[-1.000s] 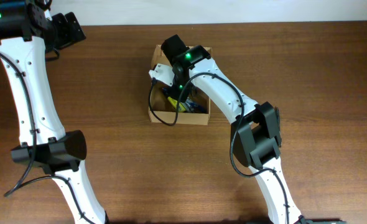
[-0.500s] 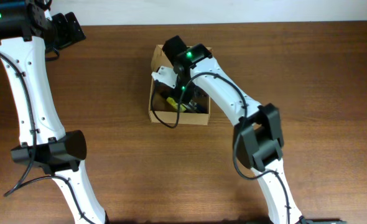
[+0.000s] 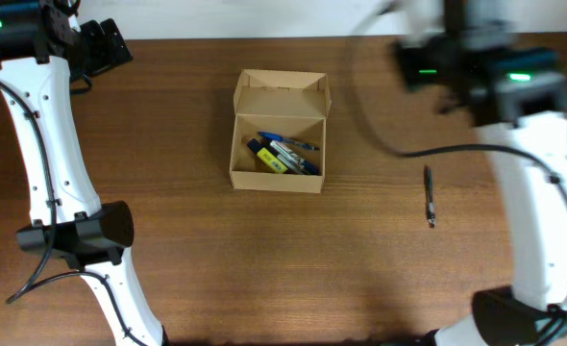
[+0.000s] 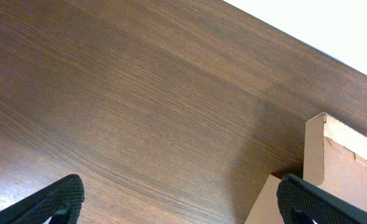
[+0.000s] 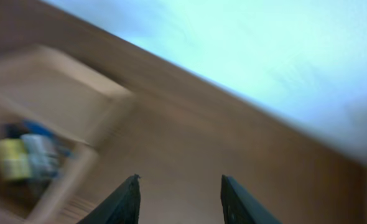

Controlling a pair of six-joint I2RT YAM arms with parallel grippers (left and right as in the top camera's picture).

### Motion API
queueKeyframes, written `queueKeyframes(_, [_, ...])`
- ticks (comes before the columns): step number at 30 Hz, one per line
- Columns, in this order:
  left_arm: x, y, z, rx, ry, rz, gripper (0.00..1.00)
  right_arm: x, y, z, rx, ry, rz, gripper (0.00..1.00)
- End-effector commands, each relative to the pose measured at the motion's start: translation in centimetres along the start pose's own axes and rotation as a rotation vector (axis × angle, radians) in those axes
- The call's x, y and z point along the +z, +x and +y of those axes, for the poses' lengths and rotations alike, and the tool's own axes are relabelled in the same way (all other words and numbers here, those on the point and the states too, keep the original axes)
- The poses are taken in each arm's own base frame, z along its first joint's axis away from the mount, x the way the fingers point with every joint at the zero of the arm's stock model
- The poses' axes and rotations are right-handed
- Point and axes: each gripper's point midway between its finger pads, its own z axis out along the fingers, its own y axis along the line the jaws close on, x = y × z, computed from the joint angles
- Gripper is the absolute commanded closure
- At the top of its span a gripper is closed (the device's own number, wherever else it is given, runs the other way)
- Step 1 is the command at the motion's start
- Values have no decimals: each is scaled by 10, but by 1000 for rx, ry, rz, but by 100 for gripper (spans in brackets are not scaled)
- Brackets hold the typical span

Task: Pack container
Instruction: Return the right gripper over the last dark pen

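Only overhead shows the pen (image 3: 429, 197); left end effector (image 4: 190, 202), right end effector (image 5: 182, 202) gape empty.

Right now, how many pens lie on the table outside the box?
1. The dark pen lies on the table, right of the box; others are inside it, some perhaps hidden.

Mid table (image 3: 168, 144): container (image 3: 282, 96), flap at back, markers (image 3: 282, 156) in it. Loose pen (image 3: 429, 196) on table, well to R.
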Motion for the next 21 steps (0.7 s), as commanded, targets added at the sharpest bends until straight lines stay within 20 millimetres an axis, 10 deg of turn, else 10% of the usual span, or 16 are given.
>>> queueKeyframes(1, [-5,-3,0,6,12,-14,0,62,89,-30,257,29,281,60])
queueKeyframes(10, [-5,-3,0,6,12,-14,0,129,257,-2,463,-114,686,62])
queueKeyframes(21, [-5,-3,0,6,12,-14,0,157,306,14,484,-95,713,60])
